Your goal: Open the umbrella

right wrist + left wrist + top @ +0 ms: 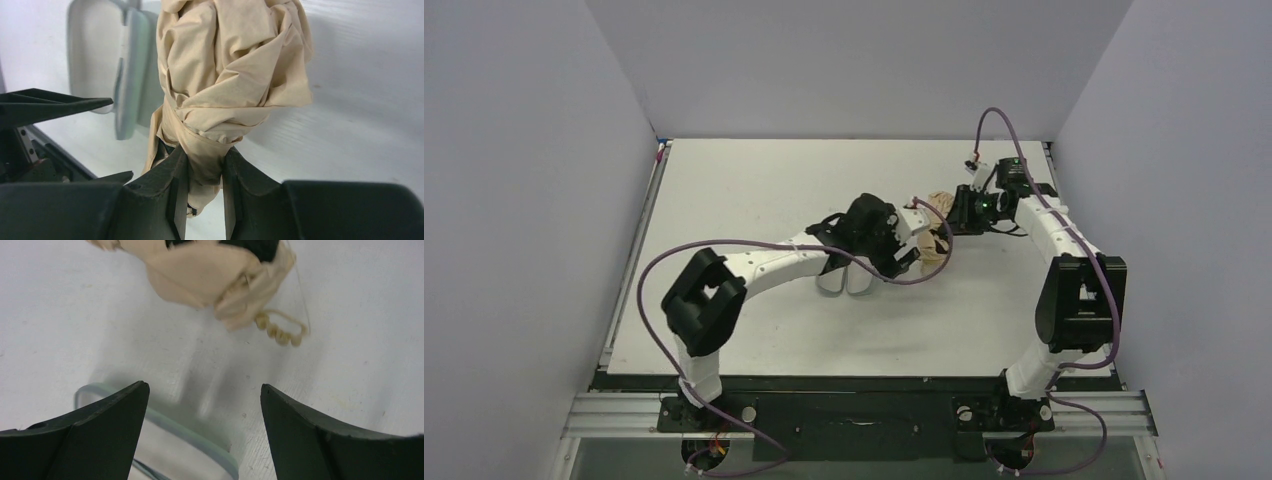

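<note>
Right end effector (205,172) pinches the umbrella (235,65) tight; left end effector (205,390) gapes wide, empty (just beside the umbrella). Close it squarely on the free end, then draw apart steadily.

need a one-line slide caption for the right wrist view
Right gripper clamped on the narrow end of the folded tan umbrella; pale grey-green case lies on the table behind.
</note>
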{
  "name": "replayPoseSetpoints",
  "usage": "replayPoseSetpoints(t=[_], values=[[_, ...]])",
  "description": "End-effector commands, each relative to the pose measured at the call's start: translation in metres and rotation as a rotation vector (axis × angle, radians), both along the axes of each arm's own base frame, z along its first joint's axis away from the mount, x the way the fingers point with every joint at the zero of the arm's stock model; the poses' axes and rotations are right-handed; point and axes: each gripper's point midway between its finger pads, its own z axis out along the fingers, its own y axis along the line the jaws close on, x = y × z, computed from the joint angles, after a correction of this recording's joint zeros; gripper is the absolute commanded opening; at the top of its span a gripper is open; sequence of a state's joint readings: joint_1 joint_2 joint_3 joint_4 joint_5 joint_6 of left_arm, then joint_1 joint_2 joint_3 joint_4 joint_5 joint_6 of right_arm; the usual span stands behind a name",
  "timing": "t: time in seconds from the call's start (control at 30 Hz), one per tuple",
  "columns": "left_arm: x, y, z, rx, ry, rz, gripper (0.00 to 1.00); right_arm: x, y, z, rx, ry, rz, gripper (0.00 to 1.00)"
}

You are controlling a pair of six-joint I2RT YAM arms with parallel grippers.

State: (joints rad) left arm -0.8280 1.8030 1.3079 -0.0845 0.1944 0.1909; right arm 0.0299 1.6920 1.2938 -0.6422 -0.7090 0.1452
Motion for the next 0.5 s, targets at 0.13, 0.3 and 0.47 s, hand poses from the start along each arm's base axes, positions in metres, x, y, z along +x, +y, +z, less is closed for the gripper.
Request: replayPoseSetpoints(t=[0.13, 0.3, 0.47], values=[[-0.010, -0.008, -0.067, 0.339, 0.072, -0.260, 0.82, -0.013, -0.069, -0.006, -0.126, -0.032, -0.084, 0.00], [-0.005, 0.016, -0.096, 0.493, 0.116, -0.344, 0.81, -0.015, -0.069, -0.005, -0.124, -0.032, -0.085, 0.00], [-0.003, 0.057, -0.109, 0.572, 0.178, -0.366, 0.81, -0.013, -0.067, -0.004, -0.128, -0.046, -0.059, 0.00]])
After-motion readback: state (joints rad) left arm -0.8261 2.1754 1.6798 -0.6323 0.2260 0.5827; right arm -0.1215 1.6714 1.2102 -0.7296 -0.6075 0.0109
